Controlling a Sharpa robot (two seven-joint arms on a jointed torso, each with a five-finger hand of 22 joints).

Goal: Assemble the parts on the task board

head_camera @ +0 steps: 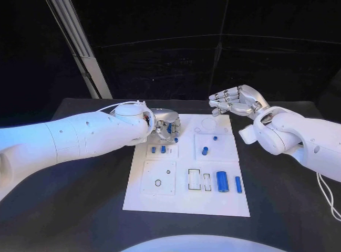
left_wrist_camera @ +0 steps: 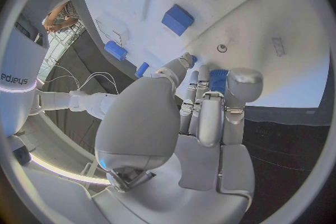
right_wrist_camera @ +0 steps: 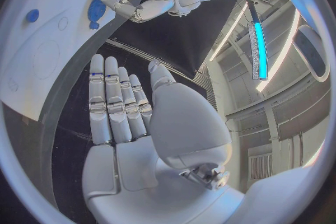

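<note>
At board's far-left corner: left hand (head_camera: 164, 127) pinched a blue part (left_wrist_camera: 218, 79), likely to seat it.
Past far edge: right hand (head_camera: 235, 101) spread, empty, keeping clear of board (head_camera: 187, 202).

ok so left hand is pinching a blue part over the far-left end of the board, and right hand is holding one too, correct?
Not quite. The right hand holds nothing: the right wrist view shows its fingers straight and its palm bare. The left hand does pinch a blue part over the task board, as the left wrist view shows.
</note>
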